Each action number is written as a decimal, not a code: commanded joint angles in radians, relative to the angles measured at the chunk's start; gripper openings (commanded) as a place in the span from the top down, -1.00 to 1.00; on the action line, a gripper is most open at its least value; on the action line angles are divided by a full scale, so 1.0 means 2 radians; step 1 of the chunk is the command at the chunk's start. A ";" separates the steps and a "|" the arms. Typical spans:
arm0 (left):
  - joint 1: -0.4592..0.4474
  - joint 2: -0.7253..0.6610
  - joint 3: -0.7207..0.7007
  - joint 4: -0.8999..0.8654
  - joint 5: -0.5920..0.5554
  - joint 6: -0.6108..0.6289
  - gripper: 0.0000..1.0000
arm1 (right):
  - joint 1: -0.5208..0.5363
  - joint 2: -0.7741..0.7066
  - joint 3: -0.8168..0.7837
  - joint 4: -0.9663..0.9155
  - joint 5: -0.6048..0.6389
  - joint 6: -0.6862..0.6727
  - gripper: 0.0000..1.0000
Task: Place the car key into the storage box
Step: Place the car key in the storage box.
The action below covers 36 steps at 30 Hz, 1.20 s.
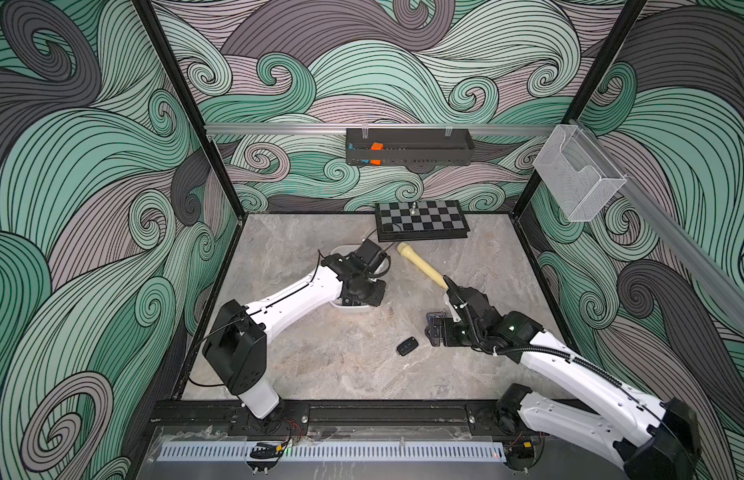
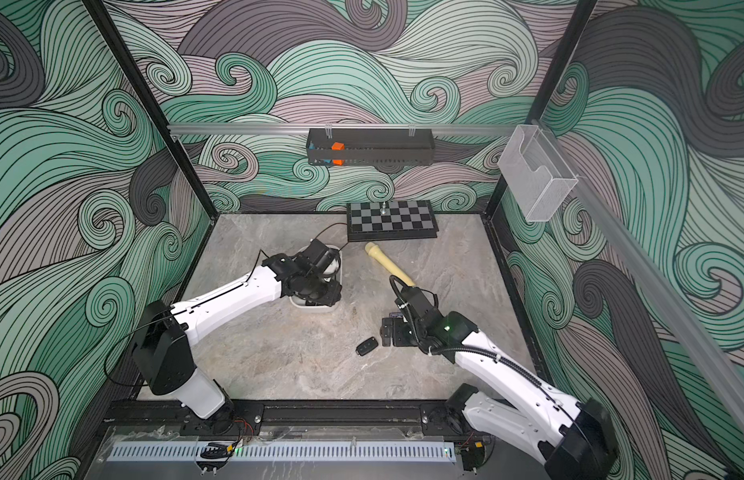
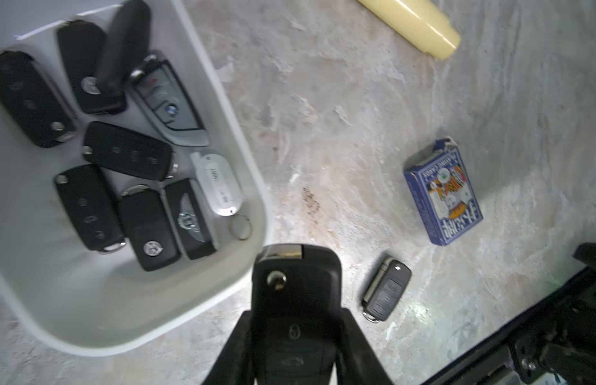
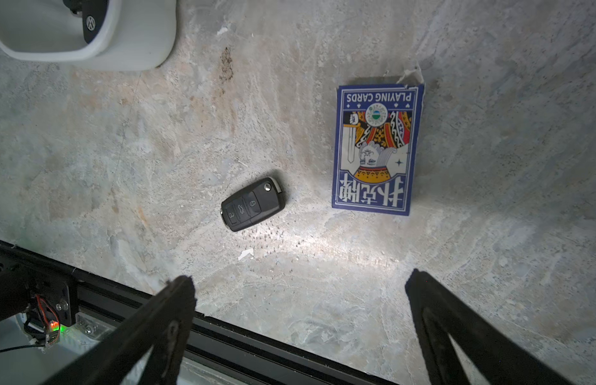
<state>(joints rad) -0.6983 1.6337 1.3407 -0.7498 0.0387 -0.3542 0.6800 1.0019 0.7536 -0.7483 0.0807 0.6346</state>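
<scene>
**Fig.** Key-to-box relation. L gripper [image 3: 296, 333] pinches a black key [image 3: 296, 283] by its sides. The key's long axis runs straight out along the fingers [image 3: 233, 346], chrome end foremost. In a top view this gripper is over the near end of the box [image 1: 353, 308]. R wrist view shows the held key hanging w/in the box opening, near a corner. In L wrist view the chrome end overlaps the rim at that corner. The box interior, w/ several keys [image 3: 123, 156] lying flat, lies ahead & to one side. Judged: short shift toward box centre, then release. R gripper [image 4: 300, 283] is spread wide & empty above the table [image 4: 156, 150]. A loose key [image 4: 253, 204] lies ahead of it, diagonal to the jaw gap, well apart from the box. L arm is nearer the box.
</scene>
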 commanded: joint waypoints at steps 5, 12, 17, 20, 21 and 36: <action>0.086 0.003 0.036 -0.024 -0.006 0.040 0.39 | -0.006 0.081 0.055 0.035 -0.001 -0.009 -0.98; 0.145 0.065 0.078 -0.041 -0.014 0.045 0.39 | -0.008 0.145 0.098 0.036 -0.017 -0.020 -0.98; 0.161 0.123 0.113 -0.040 -0.026 0.030 0.38 | -0.009 0.169 0.116 0.036 -0.027 -0.024 -0.98; 0.162 0.154 0.136 -0.035 -0.040 0.027 0.38 | -0.010 0.174 0.125 0.036 -0.037 -0.024 -0.98; 0.162 0.165 0.145 -0.036 -0.040 0.027 0.38 | -0.011 0.175 0.127 0.034 -0.039 -0.025 -0.98; 0.162 0.251 0.195 -0.036 -0.050 0.002 0.36 | -0.017 0.156 0.126 0.015 -0.038 -0.038 -0.98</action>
<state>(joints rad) -0.3756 2.1132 1.6962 -0.8082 -0.0437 -0.3237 0.6548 1.3415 0.9882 -0.6964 0.0120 0.5701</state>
